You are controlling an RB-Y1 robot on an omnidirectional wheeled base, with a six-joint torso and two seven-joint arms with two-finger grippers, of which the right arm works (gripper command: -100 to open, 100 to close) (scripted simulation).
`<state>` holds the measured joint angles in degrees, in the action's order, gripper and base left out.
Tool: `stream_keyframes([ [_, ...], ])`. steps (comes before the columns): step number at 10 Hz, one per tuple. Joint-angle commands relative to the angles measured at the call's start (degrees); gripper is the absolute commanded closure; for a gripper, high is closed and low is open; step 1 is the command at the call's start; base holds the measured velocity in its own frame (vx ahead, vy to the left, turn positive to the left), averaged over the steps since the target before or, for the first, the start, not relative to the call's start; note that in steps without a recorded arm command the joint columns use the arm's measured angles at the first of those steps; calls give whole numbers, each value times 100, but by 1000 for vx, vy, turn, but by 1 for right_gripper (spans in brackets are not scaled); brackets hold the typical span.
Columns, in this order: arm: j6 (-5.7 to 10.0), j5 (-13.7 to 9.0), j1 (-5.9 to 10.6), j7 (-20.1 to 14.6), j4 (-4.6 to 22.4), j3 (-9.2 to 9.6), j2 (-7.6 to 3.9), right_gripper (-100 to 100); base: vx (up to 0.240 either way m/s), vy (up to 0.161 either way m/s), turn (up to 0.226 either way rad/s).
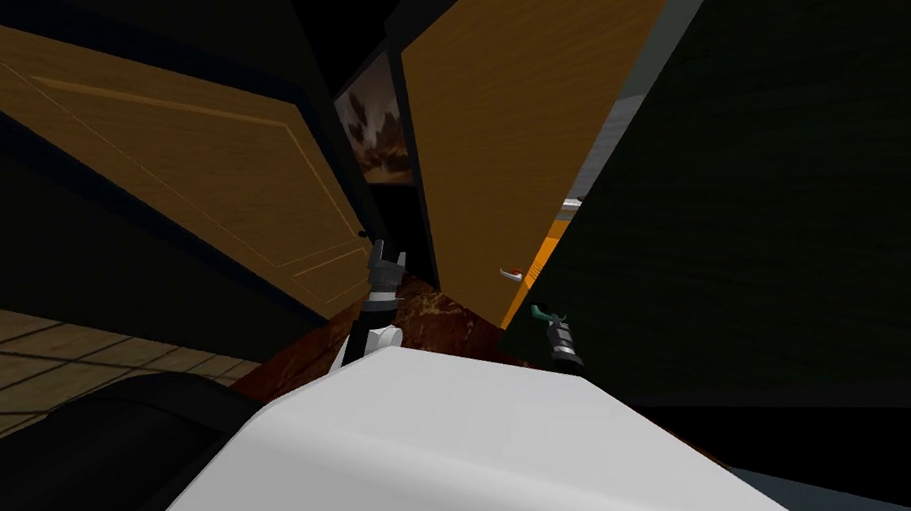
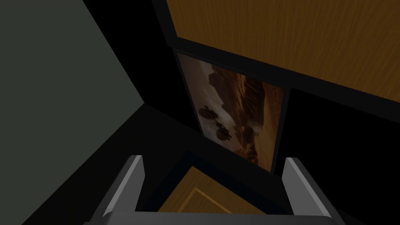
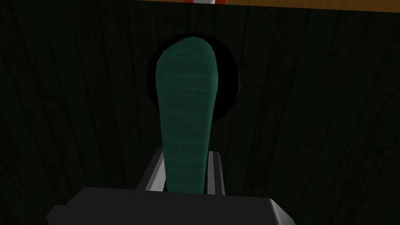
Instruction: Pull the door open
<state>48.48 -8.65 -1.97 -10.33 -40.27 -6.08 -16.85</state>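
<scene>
The dark, almost black door [image 1: 790, 194] takes up the right side of the head view, and its face [image 3: 312, 117] lies close behind my right hand. A green lever handle [image 3: 185, 117] sticks out from a black round rose on it and looks small in the head view [image 1: 540, 312]. My right gripper [image 3: 185, 164] [image 1: 551, 323] is shut on this lever, one finger [image 3: 154, 172] pressed against each of its sides. My left gripper [image 1: 383, 257] [image 2: 213, 187] is raised ahead of my chest, open and holding nothing.
An orange wooden door [image 1: 505, 134] stands ajar just left of the dark door, with a silver handle [image 1: 512, 274]. Another wooden door [image 1: 187, 176] leans at the left. A framed picture [image 1: 379, 122] hangs between them. The floor [image 1: 428, 320] ahead is dark reddish.
</scene>
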Motion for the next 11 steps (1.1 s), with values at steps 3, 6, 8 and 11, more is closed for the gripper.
stream_keyframes([
  [3, 217, 76, -182, -315, 28, 208, -155, 100, -197, 18, 174],
  [6, 451, 130, -338, -609, 84, 348, -373, 100, -254, -53, 194],
  [8, 539, 144, -478, -670, 59, 381, -443, 100, -139, -30, 90],
  [11, 812, 204, -681, -866, 47, 525, -588, 100, -229, -53, 163],
])
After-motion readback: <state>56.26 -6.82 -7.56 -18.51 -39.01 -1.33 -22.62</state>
